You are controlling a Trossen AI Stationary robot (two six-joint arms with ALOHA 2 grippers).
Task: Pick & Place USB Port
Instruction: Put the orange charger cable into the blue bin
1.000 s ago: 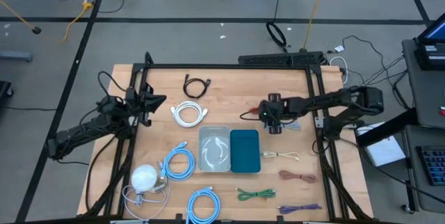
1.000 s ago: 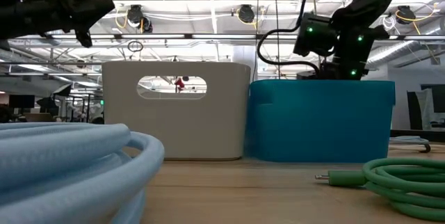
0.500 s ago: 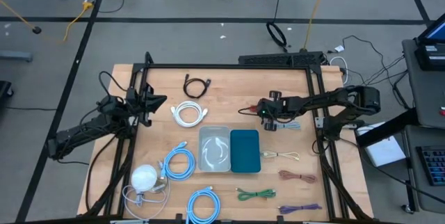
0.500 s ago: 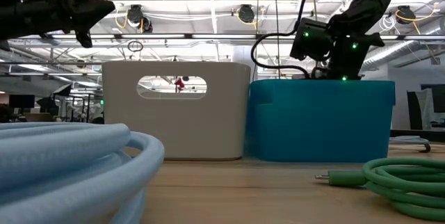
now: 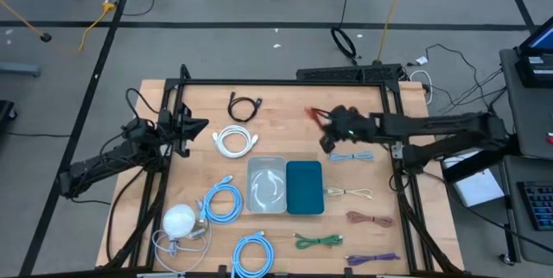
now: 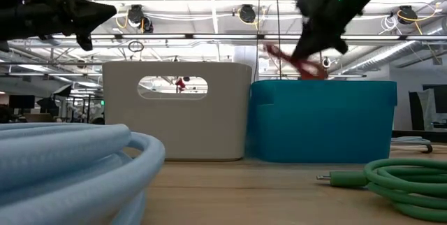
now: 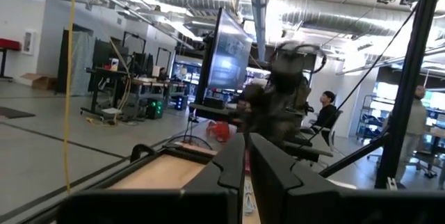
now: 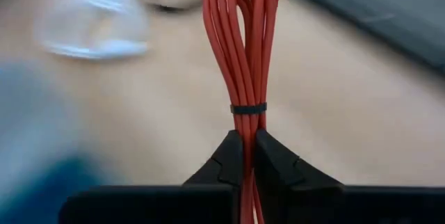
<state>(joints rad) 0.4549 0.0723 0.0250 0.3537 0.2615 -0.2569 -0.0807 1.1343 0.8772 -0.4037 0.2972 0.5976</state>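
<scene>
Lifting clear of the table, the right gripper [image 8: 248, 156], which stood open a second ago, now clamps the red cable bundle [image 8: 243, 50] above bare wood; left gripper [image 5: 192, 126], shut, waits.

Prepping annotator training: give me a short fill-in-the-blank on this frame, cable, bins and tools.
1. The right tool is shut on a bundled ____ cable.
2. That cable hangs ____ the wooden table, not resting on it.
3. The teal plastic bin stands right beside the ____ plastic bin.
4. The left tool is ____ and holds nothing.

Missing: red; above; white; shut
</scene>
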